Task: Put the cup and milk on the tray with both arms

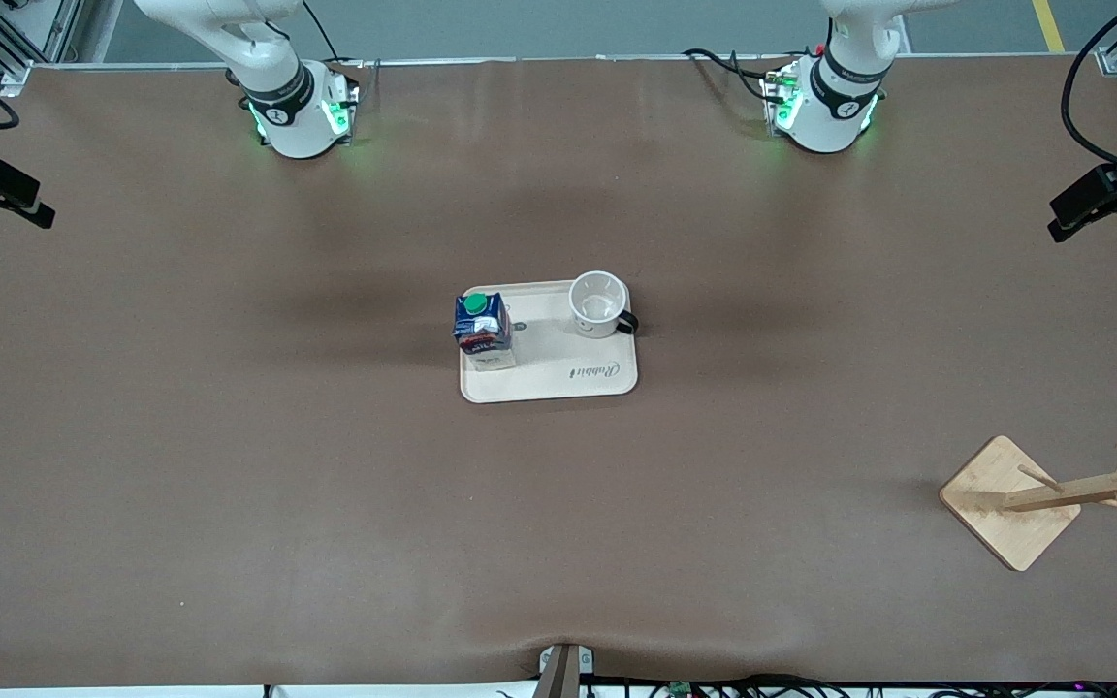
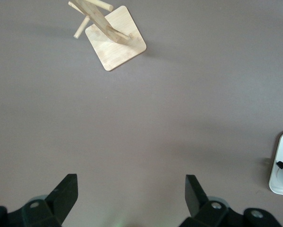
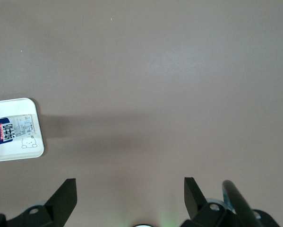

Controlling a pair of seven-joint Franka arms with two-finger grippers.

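Observation:
The cream tray (image 1: 558, 373) lies at the middle of the table. The dark blue milk carton (image 1: 481, 325) with a green cap stands upright on the tray, at the end toward the right arm. The white cup (image 1: 599, 303) stands upright on the tray's corner toward the left arm, its black handle over the edge. My left gripper (image 2: 131, 178) is open and empty, high over bare table; its view shows the tray's edge (image 2: 280, 182). My right gripper (image 3: 129, 182) is open and empty over bare table; its view shows the tray (image 3: 9, 152) and the milk (image 3: 4, 130). Both hands are at the edges of the front view.
A wooden cup rack (image 1: 1009, 504) on a square base stands near the front camera at the left arm's end of the table; it also shows in the left wrist view (image 2: 115, 42). My black grippers hang over both table ends.

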